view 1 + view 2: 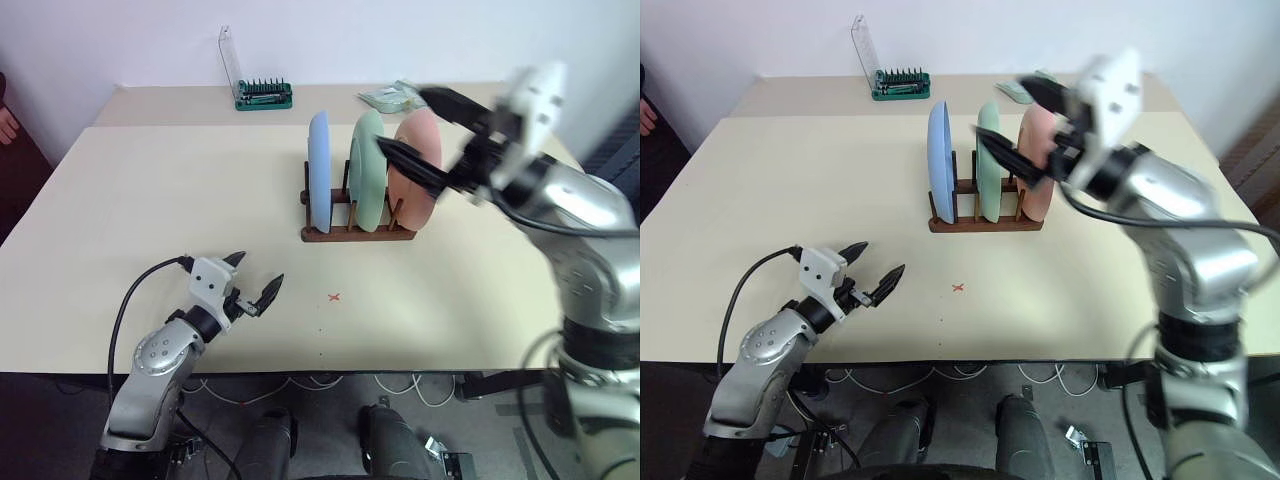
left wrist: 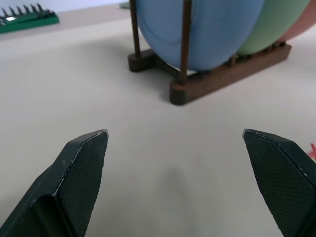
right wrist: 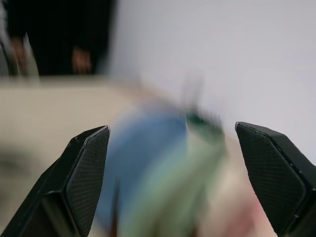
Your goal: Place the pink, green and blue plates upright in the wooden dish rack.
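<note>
Worktop (image 1: 150,200): big beige surface, a seam running across its far part.

My right arm is up over the 3 o'clock side of the worktop. Right jaws (image 1: 425,135) stand wide, holding nothing, hanging in the air just beside the pink plate on its 3 o'clock side; whether a fingertip touches the plate I can't tell. My left arm sits low at the near edge, around 7 o'clock. Left jaws (image 1: 252,280) also wide, empty, just above the worktop, aimed toward the rack, well apart from it.

Wooden dish rack (image 1: 358,232): dark brown, near centre of the worktop, slightly toward 1 o'clock. All three plates stand upright in it between the pegs, edge-on to me. Blue plate (image 1: 319,170) at the 9 o'clock end, green plate (image 1: 367,170) in the middle, pink plate (image 1: 415,165) at the 3 o'clock end. Plates are close together but each in its own slot. In my left wrist view the blue plate's rim sits down between the two rails.

Green bit set (image 1: 264,95) with its clear lid raised, far edge, about 11 o'clock. A small packet (image 1: 390,96) at the far edge, roughly 1 o'clock, behind the rack.

Small red X mark (image 1: 334,297) on the worktop, toward 6 o'clock from the rack, between rack and near edge.

A person's hand (image 1: 8,125) at the far 9 o'clock side, off the worktop.
</note>
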You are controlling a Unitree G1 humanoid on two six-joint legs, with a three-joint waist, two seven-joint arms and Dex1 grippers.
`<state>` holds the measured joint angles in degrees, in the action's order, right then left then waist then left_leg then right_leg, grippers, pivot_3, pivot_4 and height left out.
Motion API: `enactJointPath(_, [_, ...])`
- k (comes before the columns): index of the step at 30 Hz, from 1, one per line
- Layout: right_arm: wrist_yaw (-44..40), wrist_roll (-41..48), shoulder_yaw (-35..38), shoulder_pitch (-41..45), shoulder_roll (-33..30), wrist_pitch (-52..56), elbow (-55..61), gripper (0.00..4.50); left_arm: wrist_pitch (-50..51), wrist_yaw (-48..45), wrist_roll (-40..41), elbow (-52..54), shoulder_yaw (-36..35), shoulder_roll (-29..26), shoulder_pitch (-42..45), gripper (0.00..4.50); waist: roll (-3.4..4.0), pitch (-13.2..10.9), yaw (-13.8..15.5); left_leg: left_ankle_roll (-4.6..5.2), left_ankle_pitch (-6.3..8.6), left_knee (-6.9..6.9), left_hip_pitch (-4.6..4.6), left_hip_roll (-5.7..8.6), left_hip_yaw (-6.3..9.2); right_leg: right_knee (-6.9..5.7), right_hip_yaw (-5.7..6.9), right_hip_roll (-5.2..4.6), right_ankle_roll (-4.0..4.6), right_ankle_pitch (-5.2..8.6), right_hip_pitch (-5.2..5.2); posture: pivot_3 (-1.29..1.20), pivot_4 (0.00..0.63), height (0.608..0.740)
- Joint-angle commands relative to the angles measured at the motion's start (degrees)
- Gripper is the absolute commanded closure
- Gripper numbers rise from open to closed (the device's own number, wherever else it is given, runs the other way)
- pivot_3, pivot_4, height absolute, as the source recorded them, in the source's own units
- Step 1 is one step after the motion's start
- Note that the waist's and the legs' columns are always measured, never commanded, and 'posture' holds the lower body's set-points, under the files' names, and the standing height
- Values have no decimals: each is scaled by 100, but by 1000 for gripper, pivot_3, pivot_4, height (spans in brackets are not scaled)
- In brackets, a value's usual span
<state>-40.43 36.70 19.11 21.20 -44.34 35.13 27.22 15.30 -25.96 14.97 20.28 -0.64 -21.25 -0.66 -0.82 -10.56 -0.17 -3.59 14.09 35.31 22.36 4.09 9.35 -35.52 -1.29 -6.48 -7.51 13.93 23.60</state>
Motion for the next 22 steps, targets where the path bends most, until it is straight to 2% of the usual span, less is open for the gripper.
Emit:
enactJointPath(1, [-662, 161, 842, -1110, -353, -108, 419, 357, 110, 1, 0, 113, 17, -13, 245, 0, 2, 1, -20, 2, 1, 2, -4, -1, -1, 1, 0, 0, 0, 0, -5, 0, 150, 740])
enactJointPath(4, [-679, -309, 976, -2004, -266, -502, 24, 357, 90, -52, -58, -120, 42, -31, 412, 0, 6, 4, -79, 3, 2, 6, -19, -6, -17, 0, -6, 1, -1, -1, -14, 0, 150, 740])
enactJointPath(7, [-530, -806, 748, -2258, -108, -985, -558, 357, 58, -93, -175, -298, 74, -95, 502, 0, 7, 4, -67, 3, 2, 9, -42, -8, -29, 3, -13, 1, 0, 1, -38, 0, 150, 740])
enactJointPath(14, [-450, -1121, 305, -2173, 275, -1493, -1192, 357, -118, -199, -205, -595, -126, -253, 383, 0, 8, 4, -44, 3, 2, 11, -37, -6, -25, 8, -15, -1, -1, 1, -36, 0, 150, 740])
enactJointPath(22, [-591, -1463, -297, -1498, 452, -2080, -2311, 357, -66, -23, -241, -348, -276, -327, 200, 0, 9, 3, -46, 3, 2, 12, -34, -5, -24, 14, -14, -2, -1, 1, -36, 0, 150, 740])
